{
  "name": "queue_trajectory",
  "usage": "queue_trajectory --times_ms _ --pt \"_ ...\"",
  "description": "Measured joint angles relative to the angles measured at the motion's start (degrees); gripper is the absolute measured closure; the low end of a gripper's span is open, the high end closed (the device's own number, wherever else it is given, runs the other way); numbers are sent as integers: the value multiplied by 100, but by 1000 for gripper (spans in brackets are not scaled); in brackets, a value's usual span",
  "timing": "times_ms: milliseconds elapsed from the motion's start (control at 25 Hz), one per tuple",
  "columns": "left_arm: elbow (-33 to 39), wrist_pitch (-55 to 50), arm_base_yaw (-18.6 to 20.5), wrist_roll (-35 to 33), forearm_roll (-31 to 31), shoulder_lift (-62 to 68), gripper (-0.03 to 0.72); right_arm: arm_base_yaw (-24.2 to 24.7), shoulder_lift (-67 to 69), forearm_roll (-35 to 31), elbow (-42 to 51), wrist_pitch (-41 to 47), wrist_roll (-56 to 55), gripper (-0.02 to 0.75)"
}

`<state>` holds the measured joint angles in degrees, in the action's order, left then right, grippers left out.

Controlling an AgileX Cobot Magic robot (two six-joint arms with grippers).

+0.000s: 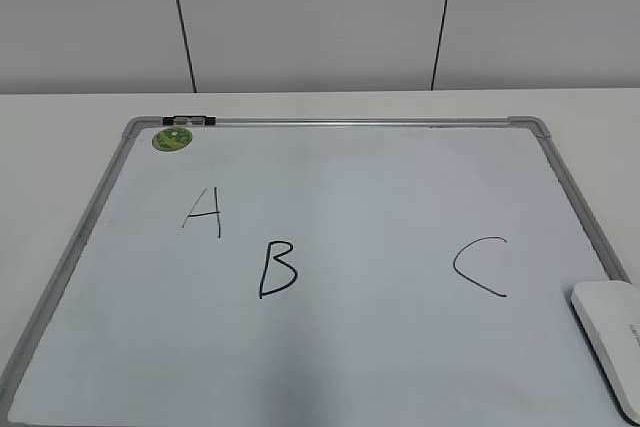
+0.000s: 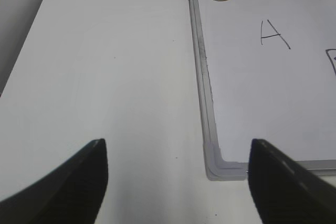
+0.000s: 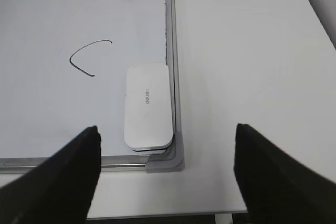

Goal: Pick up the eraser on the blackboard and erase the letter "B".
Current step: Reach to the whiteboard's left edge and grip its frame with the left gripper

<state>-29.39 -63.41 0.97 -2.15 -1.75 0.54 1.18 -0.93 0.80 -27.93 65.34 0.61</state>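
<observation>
Nearest, the left gripper (image 2: 178, 182) and right gripper (image 3: 167, 174) hang with fingers apart, holding nothing. Beyond, the eraser (image 3: 147, 106) lies in the blackboard's (image 1: 560, 182) near right corner; the letter "B" (image 1: 277, 269) stands farther left, mid-board, on the tabletop (image 2: 105, 77).

Cut off: eraser (image 1: 610, 340) by exterior view's right edge, letter "B" (image 2: 331, 61) by left wrist view's right edge. Too small to read: eraser's grey print.
</observation>
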Motion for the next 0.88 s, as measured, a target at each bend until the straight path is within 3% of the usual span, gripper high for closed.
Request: queue_trajectory --times_ms 360,640,880 --pt "0 0 0 0 0 0 69 0 0 0 0 0 0 151" --pt "0 0 0 0 0 0 137 0 0 0 0 0 0 151" --pt "-45 10 0 0 -126 85 104 0 0 0 0 0 0 151"
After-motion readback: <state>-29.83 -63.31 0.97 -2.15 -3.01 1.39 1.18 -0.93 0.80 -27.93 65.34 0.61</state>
